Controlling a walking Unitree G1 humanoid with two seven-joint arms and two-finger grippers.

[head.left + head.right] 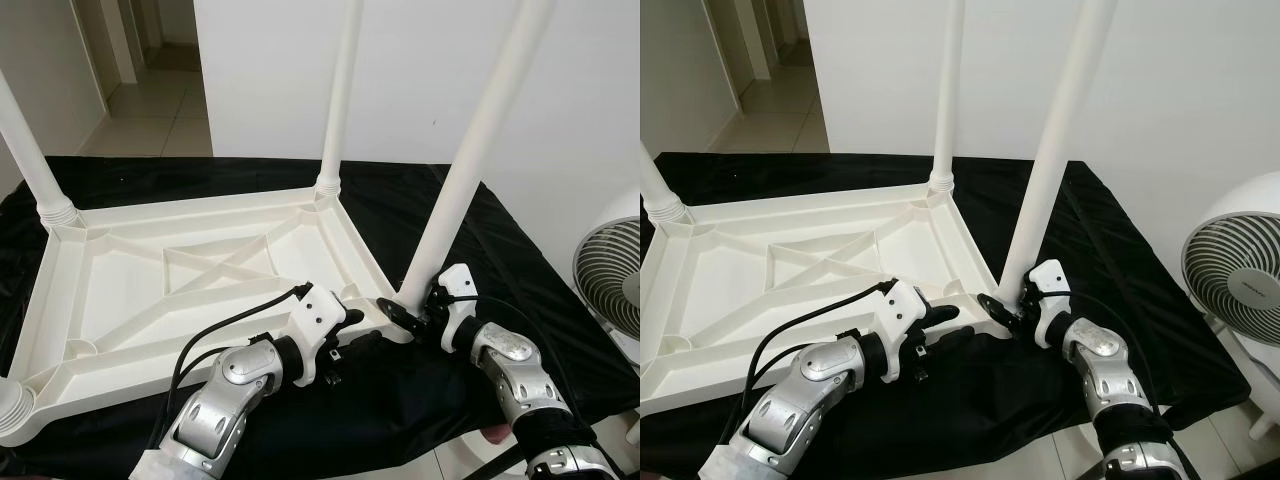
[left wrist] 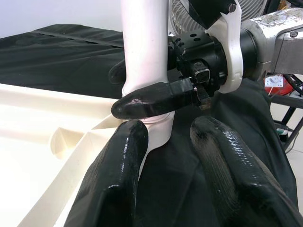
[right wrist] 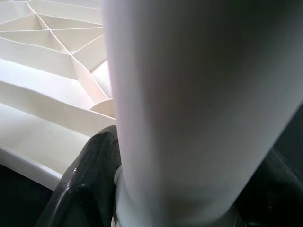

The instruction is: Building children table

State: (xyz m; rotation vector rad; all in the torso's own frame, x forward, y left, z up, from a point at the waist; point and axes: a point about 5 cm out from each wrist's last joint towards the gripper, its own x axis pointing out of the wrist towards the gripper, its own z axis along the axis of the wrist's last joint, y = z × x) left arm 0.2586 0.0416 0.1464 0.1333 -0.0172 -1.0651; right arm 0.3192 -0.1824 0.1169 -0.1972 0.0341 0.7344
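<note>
Tabletop, white plastic, lies upside down on a black cloth and occupies the centre and left of the head views, ribbed underside facing up. Legs stand in its corner sockets: one at the upper left, one at the upper centre, and one at the near right corner, rising toward the upper right of the frame. A fourth leg base shows at the lower left edge.

Right hand, lower right of centre, is clenched around the base of the near right leg; the right wrist view shows a black finger on each side of the white tube, touching it.

Left hand, lower centre, is released: its fingers are spread apart, with the tips just beside the same corner socket, above the black cloth.

Fan, white, stands at the right edge of the frame, beside the cloth-covered surface. Tiled floor and a doorway appear in the upper left.
</note>
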